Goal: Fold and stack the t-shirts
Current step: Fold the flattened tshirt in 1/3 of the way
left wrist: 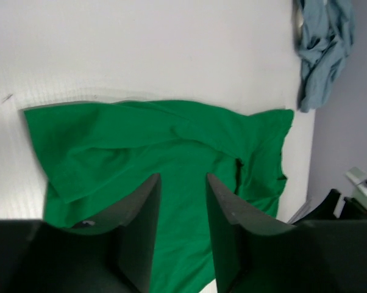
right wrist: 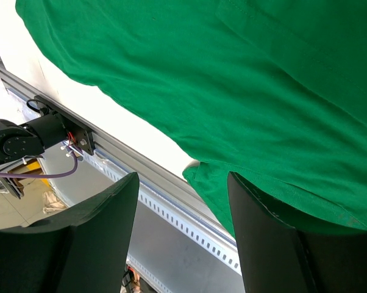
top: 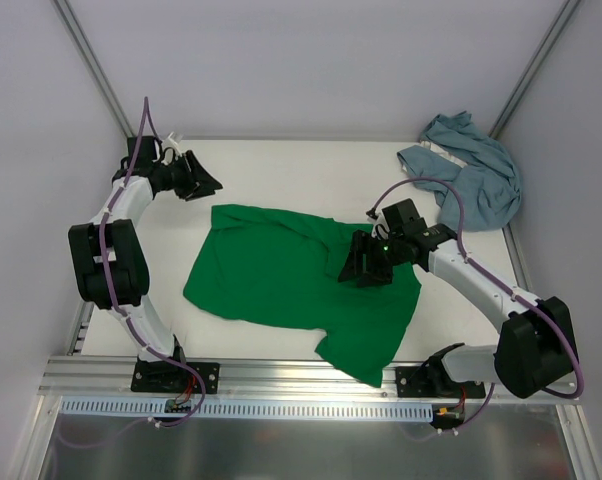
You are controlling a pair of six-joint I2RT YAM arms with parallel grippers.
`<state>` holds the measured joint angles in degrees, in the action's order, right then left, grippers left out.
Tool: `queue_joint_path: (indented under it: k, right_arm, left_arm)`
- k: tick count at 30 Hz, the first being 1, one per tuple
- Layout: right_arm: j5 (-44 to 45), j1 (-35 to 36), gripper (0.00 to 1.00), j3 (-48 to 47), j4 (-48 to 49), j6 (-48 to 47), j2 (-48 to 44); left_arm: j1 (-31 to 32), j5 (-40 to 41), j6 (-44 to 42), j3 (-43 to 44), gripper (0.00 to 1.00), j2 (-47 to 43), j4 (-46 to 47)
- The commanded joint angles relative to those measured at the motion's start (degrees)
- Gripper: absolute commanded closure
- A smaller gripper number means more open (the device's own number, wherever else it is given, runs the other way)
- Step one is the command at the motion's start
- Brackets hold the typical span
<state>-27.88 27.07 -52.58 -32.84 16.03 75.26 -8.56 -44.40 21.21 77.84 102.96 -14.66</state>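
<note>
The bright green t-shirt (top: 281,275) lies spread and a little rumpled across the middle of the white table (top: 311,170), one sleeve reaching over the near edge. The blue-grey t-shirt (top: 471,180) is bunched up in the back right corner. My left gripper (top: 206,185) hovers at the back left, off the green shirt's corner; its jaws stand apart with nothing between them (left wrist: 182,178), and the green shirt (left wrist: 171,140) and blue-grey shirt (left wrist: 324,43) show beyond. My right gripper (top: 366,270) hangs over the green shirt's right side, open and empty (right wrist: 183,177), above the shirt's (right wrist: 232,73) hem.
A slotted aluminium rail (top: 281,375) runs along the near table edge, also in the right wrist view (right wrist: 171,201). Pale walls and slanted frame posts (top: 91,60) close in the back and sides. The left arm's base mount (right wrist: 25,137) sits on the rail.
</note>
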Motion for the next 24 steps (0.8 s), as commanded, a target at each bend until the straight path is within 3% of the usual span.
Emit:
queue_joint_path:
  k: [1,13,24]
  right_arm:
    - [-0.51,-0.35,0.36,0.46,-0.38,0.4,-2.31]
    - [0.63,-0.44,0.36,-0.24,-2.23,-0.65,-2.58]
    - [0.54,-0.44,0.36,0.19,-1.61,-0.3,-2.14]
  left_arm:
    - [0.38,3.26,-1.79,-0.5,0.6,0.66,-2.56]
    - [0.38,1.34,-1.61,2.05,0.58,14.72,-5.64]
    - [0.38,3.71,-2.4,2.49,0.58,15.0,-6.0]
